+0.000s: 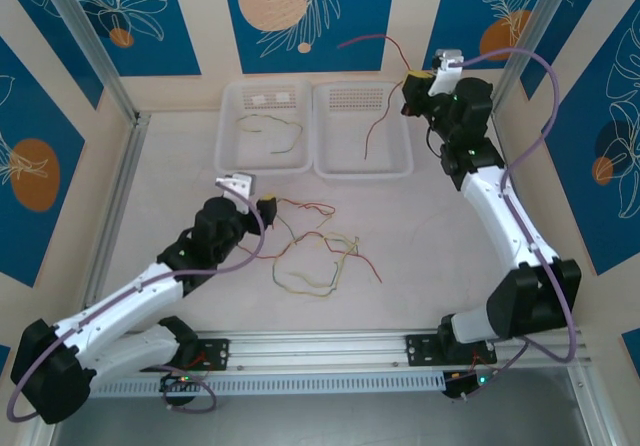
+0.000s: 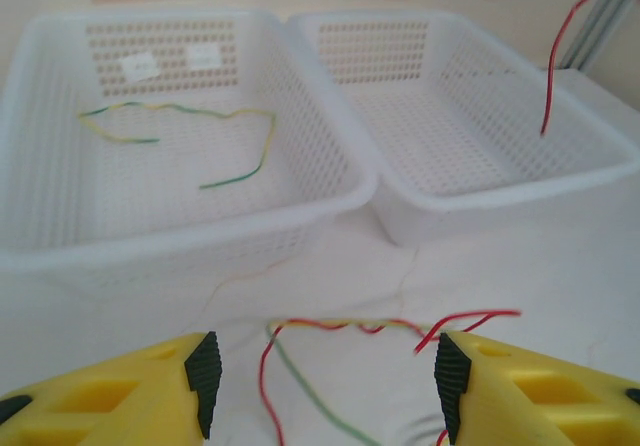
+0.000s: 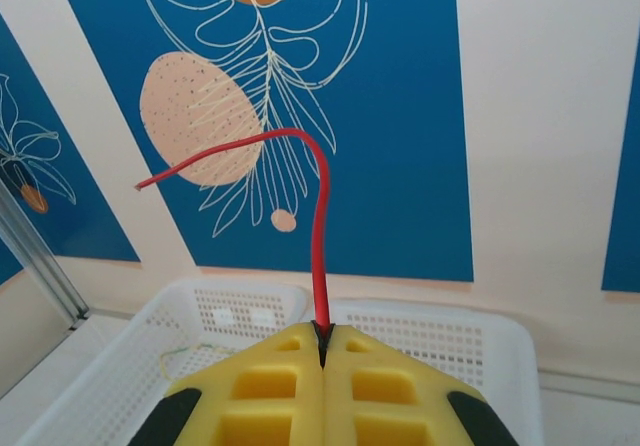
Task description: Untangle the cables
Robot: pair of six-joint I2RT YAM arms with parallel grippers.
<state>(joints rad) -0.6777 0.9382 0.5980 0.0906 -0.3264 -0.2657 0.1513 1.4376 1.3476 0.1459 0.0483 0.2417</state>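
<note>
The table [image 1: 430, 236] is showing a pale, matt, faintly pinkish top. Walls [image 1: 300, 6] are enclosing it on three sides, carrying blue panels with peach discs and white line-drawn leaves between cream strips. Metal posts [image 1: 85, 41] are rising at the far corners, and a metal rail [image 1: 320, 351] is running along the near edge between the two arm bases.

Two white perforated baskets are standing side by side, touching, against the far wall. The left basket [image 1: 222, 141] [image 2: 150, 256] is holding one yellow-green cable [image 1: 272, 126] [image 2: 240, 116], lying loose on its floor. The right basket [image 1: 400, 171] [image 2: 500, 206] is sitting under the raised right gripper [image 1: 410, 78] [image 3: 320, 351].

The right gripper's jaws are pressing together on a red cable [image 1: 383, 116] [image 3: 318, 236] [image 2: 555, 66]. One end is arching up and leftward in front of the wall. The other end is hanging down over the right basket; whether its tip is touching the basket floor cannot be told.

The remaining cables [image 1: 315, 256] [image 2: 340, 326], red and yellow-green, are lying in a loose tangle on the table near its middle, just right of the left gripper [image 1: 268, 206] [image 2: 325, 376]. That gripper is hovering well above the table with its jaws standing wide apart, gripping nothing, and strands of the tangle are crossing the gap between the fingertips.
</note>
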